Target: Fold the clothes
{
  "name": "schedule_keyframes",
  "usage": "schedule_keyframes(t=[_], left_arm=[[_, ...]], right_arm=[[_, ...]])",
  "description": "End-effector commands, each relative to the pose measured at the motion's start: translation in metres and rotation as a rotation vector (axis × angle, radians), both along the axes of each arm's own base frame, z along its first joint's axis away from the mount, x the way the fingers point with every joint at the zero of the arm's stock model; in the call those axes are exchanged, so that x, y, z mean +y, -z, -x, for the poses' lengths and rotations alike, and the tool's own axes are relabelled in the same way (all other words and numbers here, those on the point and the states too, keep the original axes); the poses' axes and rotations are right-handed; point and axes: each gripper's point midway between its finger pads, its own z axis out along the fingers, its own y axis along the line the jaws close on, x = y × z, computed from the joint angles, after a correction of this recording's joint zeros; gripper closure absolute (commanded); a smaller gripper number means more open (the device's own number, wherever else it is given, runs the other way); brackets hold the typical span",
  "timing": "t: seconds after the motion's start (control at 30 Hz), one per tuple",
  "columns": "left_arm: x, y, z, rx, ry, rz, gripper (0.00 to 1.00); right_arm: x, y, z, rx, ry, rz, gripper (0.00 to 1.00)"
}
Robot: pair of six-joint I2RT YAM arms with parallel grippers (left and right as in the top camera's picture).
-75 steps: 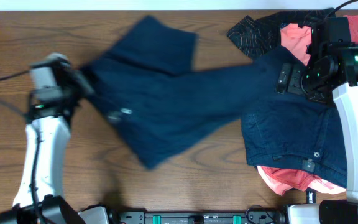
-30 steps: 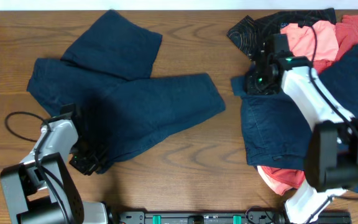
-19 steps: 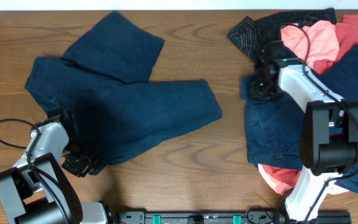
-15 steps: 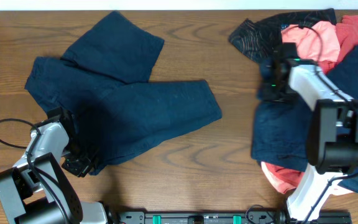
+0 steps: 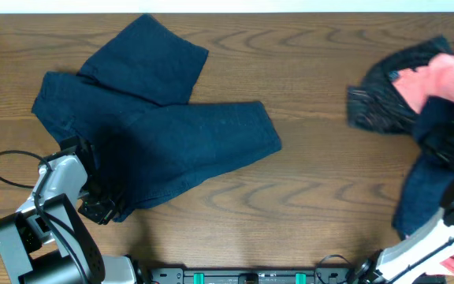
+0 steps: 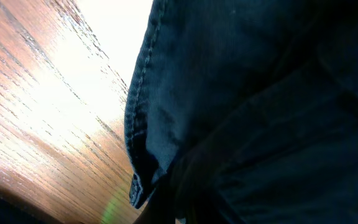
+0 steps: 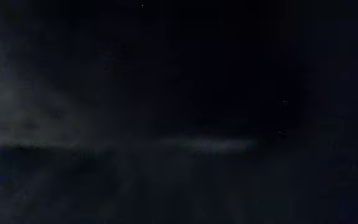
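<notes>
Dragged rightward since before — swirl-patterned black garment (image 5: 377,106), coral-pink one (image 5: 428,79), navy one (image 5: 420,201), well right of the spread navy garment (image 5: 156,134). Left claw (image 5: 101,209) at its lower-left hem, right claw buried in cloth (neither grip tellable).

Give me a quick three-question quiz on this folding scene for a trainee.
1. True or false: the navy garment lies spread on the left half of the table.
2. Where is the left gripper? A, at the navy garment's lower left edge. B, over bare wood at the centre. C, at the far edge.
3. Short answer: what colour is the garment lying over the black patterned garment at the right?

Key: 1 true. 2 A. 3 coral-pink; the coral-pink garment is blurred but clear in colour.
</notes>
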Motion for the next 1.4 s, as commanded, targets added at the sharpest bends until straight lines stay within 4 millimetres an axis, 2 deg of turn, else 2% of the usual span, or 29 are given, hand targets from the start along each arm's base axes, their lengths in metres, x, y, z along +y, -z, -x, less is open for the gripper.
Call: schedule_keyframes(t=[0.0,0.1,0.2,0.3,0.33,0.47,0.53,0.57,0.63,0.73,0.87,1.07,1.2,1.37], left_arm=[[0.011,0.007,0.004,0.013,0.015,-0.052,0.94],[0.011,0.006,0.004,0.013,0.020,-0.051,0.94],[0.011,0.006,0.004,0.012,0.025,-0.050,0.94],[0.011,0.007,0.004,0.011,0.025,-0.050,0.94],[0.011,0.007,0.003,0.008,0.025,-0.051,0.94],[0.012,0.007,0.002,0.005,0.025,-0.053,0.94],[0.012,0.007,0.002,0.005,0.025,-0.053,0.94],[0.012,0.007,0.002,0.005,0.025,-0.052,0.94],[0.012,0.007,0.002,0.005,0.025,-0.052,0.94],[0.012,0.007,0.002,0.005,0.025,-0.052,0.94],[0.012,0.007,0.002,0.005,0.025,-0.053,0.94],[0.012,0.007,0.002,0.005,0.025,-0.053,0.94],[0.012,0.007,0.002,0.005,0.025,-0.053,0.94],[0.012,0.007,0.002,0.005,0.025,-0.053,0.94]], right_arm=[[0.043,-0.003,-0.032,-0.236,-0.139,-0.320,0.36],[0.066,-0.033,-0.050,-0.316,-0.262,-0.371,0.32],[0.096,-0.059,-0.057,-0.318,-0.358,-0.366,0.26],[0.141,-0.079,-0.052,-0.271,-0.445,-0.407,0.16],[0.163,-0.082,-0.046,-0.232,-0.484,-0.437,0.12],[0.221,-0.076,-0.025,-0.102,-0.586,-0.523,0.12],[0.256,-0.066,-0.011,-0.029,-0.633,-0.560,0.12],[0.264,-0.063,-0.008,-0.016,-0.643,-0.563,0.12],[0.295,-0.051,0.002,0.032,-0.675,-0.573,0.12],[0.330,-0.041,0.009,0.037,-0.702,-0.608,0.14],[0.380,-0.029,0.007,-0.013,-0.742,-0.641,0.16],[0.427,-0.025,0.001,-0.072,-0.789,-0.612,0.18],[0.434,-0.017,-0.007,-0.090,-0.746,-0.500,0.20],[0.444,-0.007,-0.004,-0.069,-0.687,-0.445,0.21]])
